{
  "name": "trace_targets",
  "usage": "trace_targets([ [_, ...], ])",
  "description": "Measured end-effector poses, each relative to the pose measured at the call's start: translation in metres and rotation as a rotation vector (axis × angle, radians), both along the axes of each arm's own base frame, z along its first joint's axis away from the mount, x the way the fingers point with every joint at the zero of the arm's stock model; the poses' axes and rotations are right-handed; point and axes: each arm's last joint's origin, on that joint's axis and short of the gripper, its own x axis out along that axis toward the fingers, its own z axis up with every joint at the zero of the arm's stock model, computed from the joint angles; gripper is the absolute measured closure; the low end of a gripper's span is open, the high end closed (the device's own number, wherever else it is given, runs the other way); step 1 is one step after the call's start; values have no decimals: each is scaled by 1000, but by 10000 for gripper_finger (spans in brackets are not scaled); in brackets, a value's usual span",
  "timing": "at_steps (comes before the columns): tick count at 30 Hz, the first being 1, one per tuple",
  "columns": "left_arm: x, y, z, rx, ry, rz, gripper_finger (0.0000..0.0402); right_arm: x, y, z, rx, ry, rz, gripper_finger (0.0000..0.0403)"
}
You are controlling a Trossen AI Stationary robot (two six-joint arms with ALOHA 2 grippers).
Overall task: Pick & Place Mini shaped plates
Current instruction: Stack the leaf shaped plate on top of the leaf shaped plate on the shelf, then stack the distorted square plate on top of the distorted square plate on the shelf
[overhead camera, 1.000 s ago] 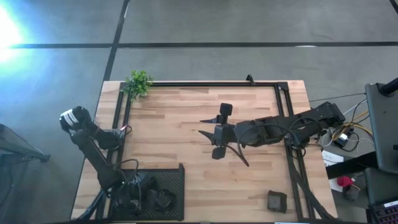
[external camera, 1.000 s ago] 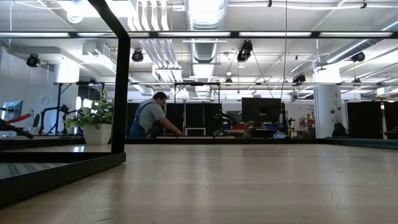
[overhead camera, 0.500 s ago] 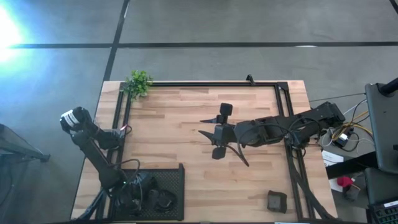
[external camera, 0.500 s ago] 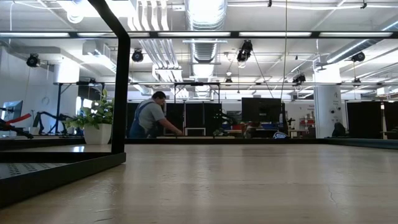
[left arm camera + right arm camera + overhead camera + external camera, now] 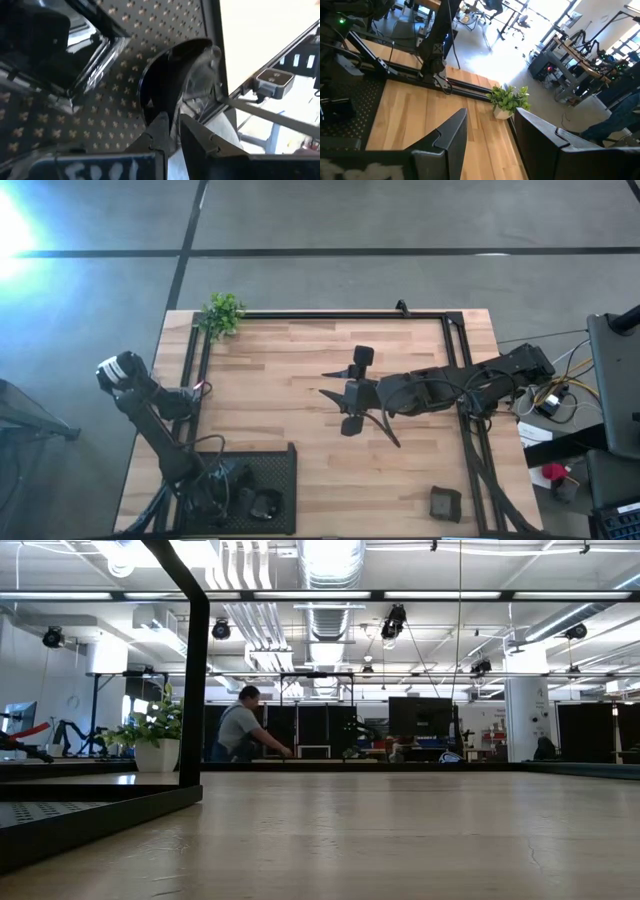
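Glossy black rounded plate (image 5: 172, 82) is seen on the mesh tray (image 5: 115, 107), its rim between the slightly parted fingers of the left gripper (image 5: 172, 132); right gripper (image 5: 487, 132) is held spread

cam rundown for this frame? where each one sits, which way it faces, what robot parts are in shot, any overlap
High: overhead, straight down; both arms, left gripper over the mesh tray, right gripper mid-table.
Low: tabletop height, level across the table into the room; no arm visible.
Left wrist: on left arm, facing the tray; its fingers around a dark plate.
Right wrist: on right arm, facing across the table; open fingers.
Shared: the plant shows in high, low, right wrist.
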Motion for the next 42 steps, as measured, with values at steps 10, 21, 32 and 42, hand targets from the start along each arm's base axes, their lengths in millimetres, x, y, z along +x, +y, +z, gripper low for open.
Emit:
trace_targets([
  [10,-3,4,15,-43,-31,-36,362,0,0,0,0,1,0,241],
  [21,-7,16,30,143,-183,-98,362,0,0,-1,30,0,-10,241],
  [32,-11,44,69,736,-545,-201,362,-17,-4,-7,127,110,-56,241],
  [42,-21,77,105,1316,-599,-183,362,-38,1,-16,323,269,-16,241],
])
